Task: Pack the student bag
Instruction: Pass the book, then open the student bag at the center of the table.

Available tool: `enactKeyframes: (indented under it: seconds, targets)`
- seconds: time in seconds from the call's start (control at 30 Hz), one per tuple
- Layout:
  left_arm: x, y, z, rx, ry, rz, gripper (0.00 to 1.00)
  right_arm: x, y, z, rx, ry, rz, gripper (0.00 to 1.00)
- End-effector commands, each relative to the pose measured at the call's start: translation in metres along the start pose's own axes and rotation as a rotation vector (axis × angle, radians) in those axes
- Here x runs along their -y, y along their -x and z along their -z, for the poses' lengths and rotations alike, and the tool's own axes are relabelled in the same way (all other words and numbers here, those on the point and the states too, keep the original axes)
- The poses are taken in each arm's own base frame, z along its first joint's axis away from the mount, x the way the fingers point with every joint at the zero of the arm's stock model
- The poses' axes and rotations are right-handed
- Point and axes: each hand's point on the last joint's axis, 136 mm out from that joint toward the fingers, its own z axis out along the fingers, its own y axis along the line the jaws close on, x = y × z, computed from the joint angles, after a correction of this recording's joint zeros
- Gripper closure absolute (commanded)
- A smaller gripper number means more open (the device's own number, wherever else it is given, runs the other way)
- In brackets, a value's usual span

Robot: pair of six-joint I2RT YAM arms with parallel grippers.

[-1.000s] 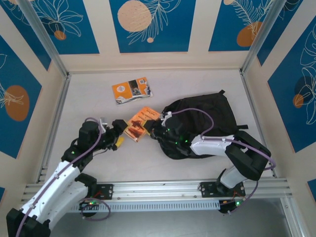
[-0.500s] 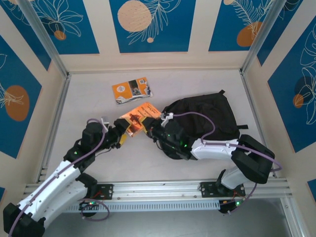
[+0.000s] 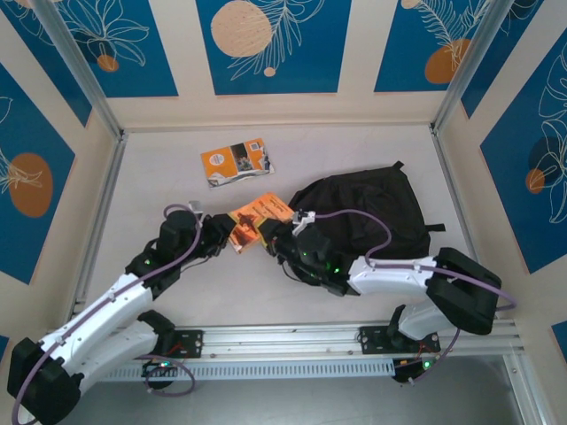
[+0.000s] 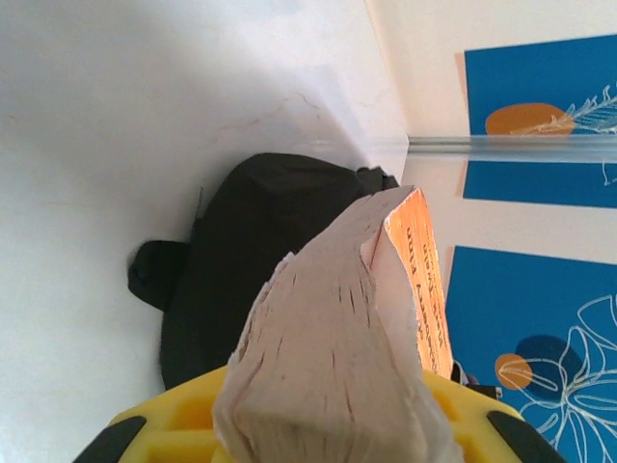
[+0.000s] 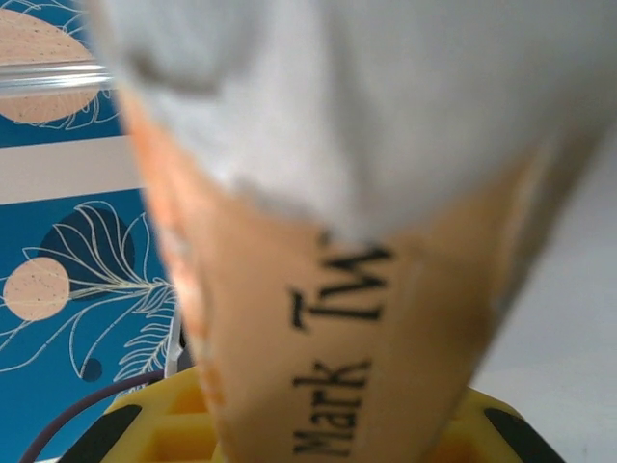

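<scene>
An orange paperback book (image 3: pixel 254 216) is held off the table between both grippers, just left of the student bag (image 3: pixel 372 205), a large black backpack lying at centre right. My left gripper (image 3: pixel 229 234) is shut on the book's left end. In the left wrist view its fanned page edges (image 4: pixel 323 338) rise from the yellow jaws, and the student bag (image 4: pixel 255 241) lies beyond. My right gripper (image 3: pixel 278 237) is shut on the book's right end. The right wrist view has the orange spine (image 5: pixel 357 328), lettered "Mark Tw", between the jaws.
A second book (image 3: pixel 236 161) with an orange and blue cover lies flat at the back of the table, left of centre. Metal frame rails (image 3: pixel 97 221) line the left and right edges. Patterned blue walls enclose the space.
My left gripper has moved right and forward with the orange book. My right gripper has stayed at the bag's left edge and its elbow has swung out to the right.
</scene>
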Motion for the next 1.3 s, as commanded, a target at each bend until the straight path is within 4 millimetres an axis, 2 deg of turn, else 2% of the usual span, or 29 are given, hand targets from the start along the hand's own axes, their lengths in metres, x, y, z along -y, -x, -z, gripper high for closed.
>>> enactKeyframes:
  seconds: [0.0, 0.1, 0.2, 0.37, 0.43, 0.53, 0.67, 0.8, 0.83, 0.9, 0.93, 1.07, 1.27]
  targets:
    - [0.006, 0.011, 0.012, 0.073, 0.011, -0.038, 1.00, -0.009, 0.018, 0.016, 0.097, -0.052, 0.168, 0.71]
    - [-0.001, 0.012, 0.022, 0.089, 0.020, -0.059, 1.00, 0.015, 0.038, 0.031, 0.137, -0.198, 0.175, 0.57]
    - [-0.007, 0.012, 0.039, 0.106, 0.047, -0.111, 1.00, 0.032, 0.052, 0.046, 0.126, -0.286, 0.171, 0.55]
    - [-0.016, 0.022, 0.078, 0.179, 0.127, -0.272, 1.00, 0.025, 0.072, 0.073, 0.112, -0.386, 0.422, 0.53]
    - [-0.017, 0.022, 0.082, 0.172, 0.145, -0.324, 1.00, 0.027, 0.080, 0.083, 0.111, -0.457, 0.503, 0.55]
    - [-0.023, 0.014, 0.076, 0.116, 0.169, -0.376, 1.00, 0.031, 0.092, 0.090, 0.074, -0.568, 0.582, 0.57]
    - [-0.028, 0.004, 0.062, 0.033, 0.189, -0.423, 1.00, 0.035, 0.094, 0.088, -0.025, -0.661, 0.665, 0.54]
    - [-0.031, -0.002, 0.051, -0.017, 0.206, -0.450, 1.00, 0.042, 0.099, 0.082, -0.045, -0.779, 0.677, 0.47]
    - [-0.033, -0.003, 0.048, -0.025, 0.209, -0.453, 1.00, 0.042, 0.098, 0.077, -0.065, -0.796, 0.685, 0.44]
    - [-0.034, -0.004, 0.044, -0.038, 0.206, -0.455, 1.00, 0.043, 0.094, 0.069, -0.093, -0.824, 0.715, 0.29]
    - [-0.034, -0.005, 0.042, -0.043, 0.202, -0.455, 1.00, 0.044, 0.094, 0.064, -0.099, -0.845, 0.731, 0.26]
    - [-0.034, -0.007, 0.039, -0.057, 0.197, -0.463, 1.00, 0.049, 0.094, 0.047, -0.123, -0.917, 0.793, 0.23]
    - [-0.032, -0.007, 0.040, -0.057, 0.195, -0.489, 1.00, 0.061, 0.112, 0.034, -0.077, -1.036, 0.850, 0.28]
